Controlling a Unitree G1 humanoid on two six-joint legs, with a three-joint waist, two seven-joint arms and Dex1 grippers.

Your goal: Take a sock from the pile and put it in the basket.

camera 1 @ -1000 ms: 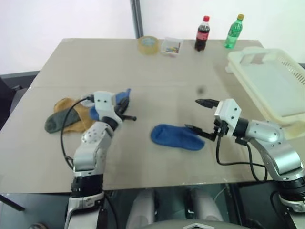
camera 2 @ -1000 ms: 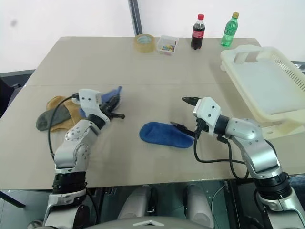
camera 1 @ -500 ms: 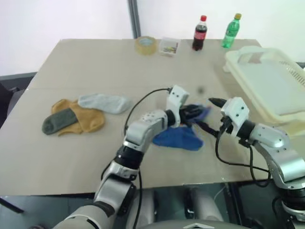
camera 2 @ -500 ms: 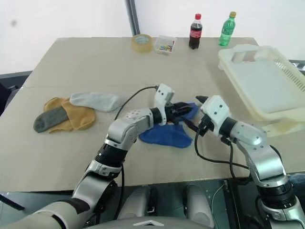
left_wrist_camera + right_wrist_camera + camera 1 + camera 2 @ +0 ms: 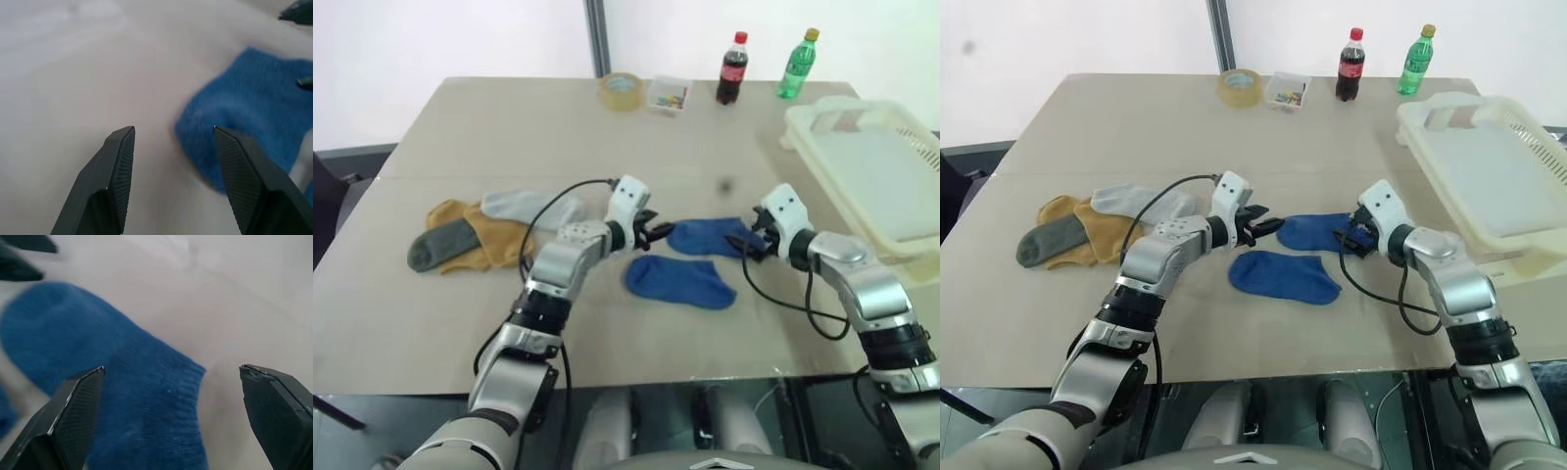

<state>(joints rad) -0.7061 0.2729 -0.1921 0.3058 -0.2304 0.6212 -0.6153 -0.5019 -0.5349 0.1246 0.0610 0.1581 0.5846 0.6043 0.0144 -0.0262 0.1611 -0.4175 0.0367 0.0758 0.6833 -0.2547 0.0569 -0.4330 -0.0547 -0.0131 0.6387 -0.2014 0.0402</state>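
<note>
Upper blue sock [image 5: 705,237] lies mid-frame, long axis left-right, between both grippers. Right gripper [image 5: 745,245] is wide open over its right end, nearer than left gripper [image 5: 655,232], open and empty at its left end. Basket [image 5: 891,211] sits at the right edge.

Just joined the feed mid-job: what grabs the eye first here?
Two blue socks at the table's middle: the farther blue sock lies flat between the open left gripper and open right gripper, the nearer blue sock just in front. The pile of yellow, grey and pale socks sits left, and the cream basket on the right holds no sock.
</note>
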